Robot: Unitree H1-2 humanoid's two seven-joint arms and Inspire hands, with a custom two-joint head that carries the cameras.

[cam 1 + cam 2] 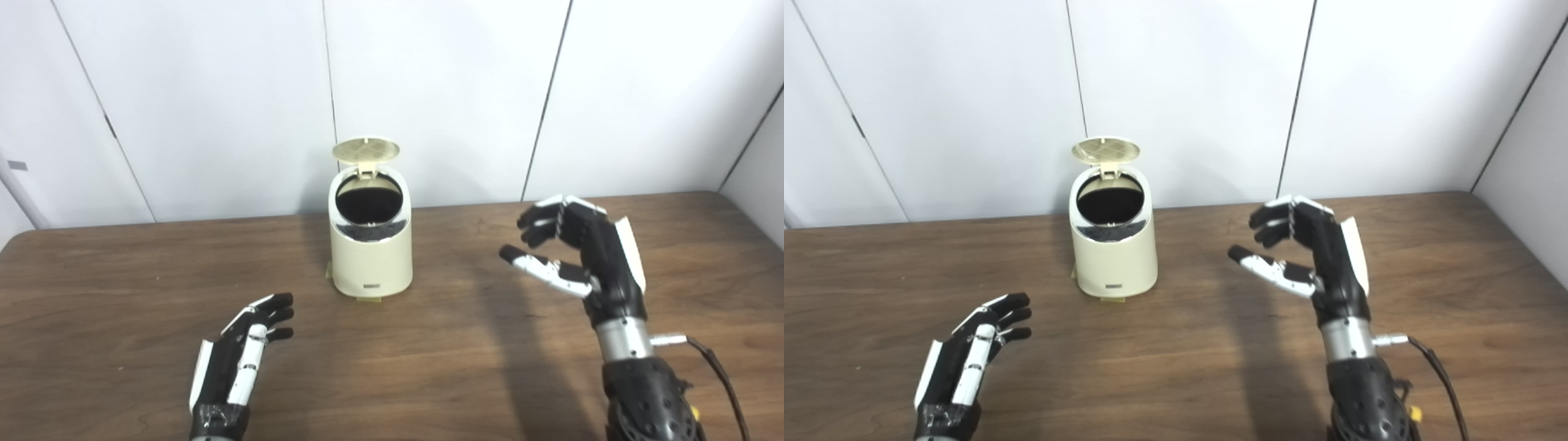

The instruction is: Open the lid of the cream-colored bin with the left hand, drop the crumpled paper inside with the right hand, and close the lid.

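Fingers [539, 222] of the right hand [582, 251] were apart and empty beside the open cream-colored bin [370, 245] (no paper visible); left hand [245, 349] open too. Closing the lid [365, 149] seemed next.

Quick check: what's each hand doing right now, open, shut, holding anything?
Left hand: open, empty, low over the wooden table.
Right hand: open, fingers curled, holding nothing.

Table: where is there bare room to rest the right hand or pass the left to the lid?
Bare table lies left of the bin, between the bin and the right hand, and along the near edge between the arms. The left hand has an open path to the raised lid. Nowhere is crowded.
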